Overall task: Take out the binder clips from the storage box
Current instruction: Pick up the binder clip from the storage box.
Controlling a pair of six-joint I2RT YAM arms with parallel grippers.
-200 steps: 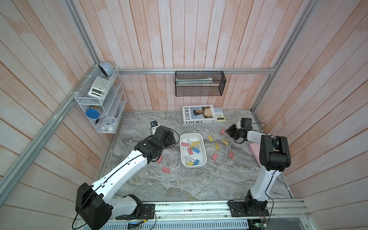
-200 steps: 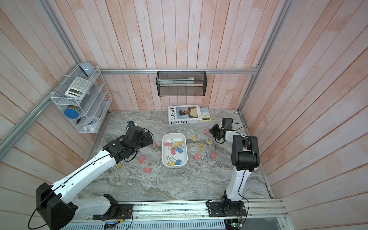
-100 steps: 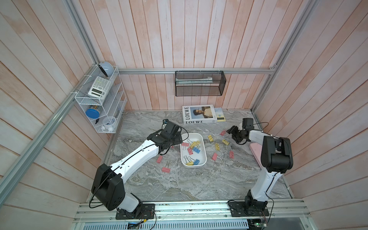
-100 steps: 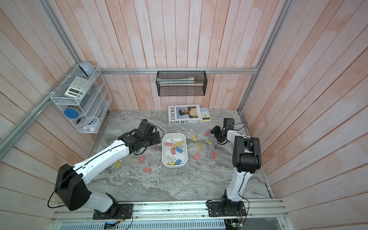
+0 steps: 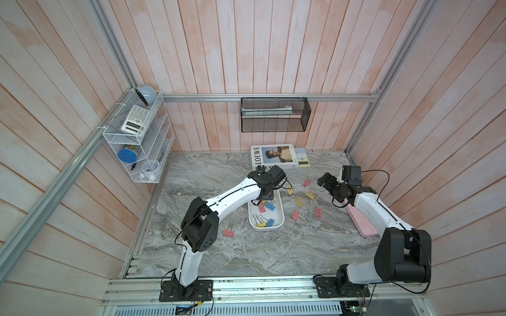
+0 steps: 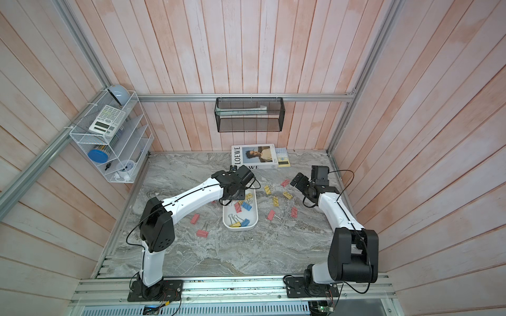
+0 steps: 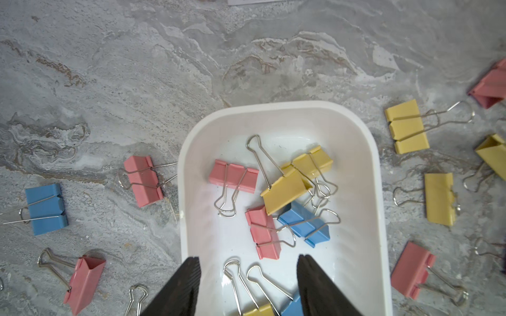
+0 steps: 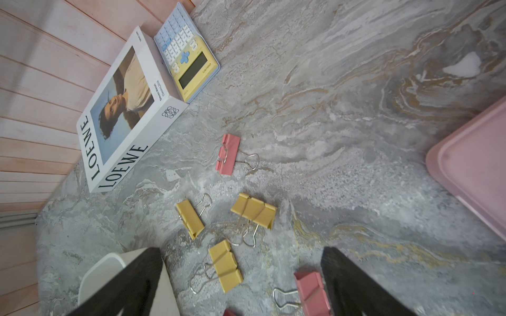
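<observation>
While the left gripper (image 7: 247,258) hangs half-open over the storage box (image 7: 287,106), the right gripper (image 8: 241,250) gapes wide, empty.

Eighteen binder clips (image 7: 232,175), one storage box (image 7: 369,191)

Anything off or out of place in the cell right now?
Nothing damaged or spilled. Loose binder clips lie scattered on the table on both sides of the storage box, which fits the unloading. One small oddity: inside the box a yellow clip sits tilted, leaning against another yellow one.
</observation>
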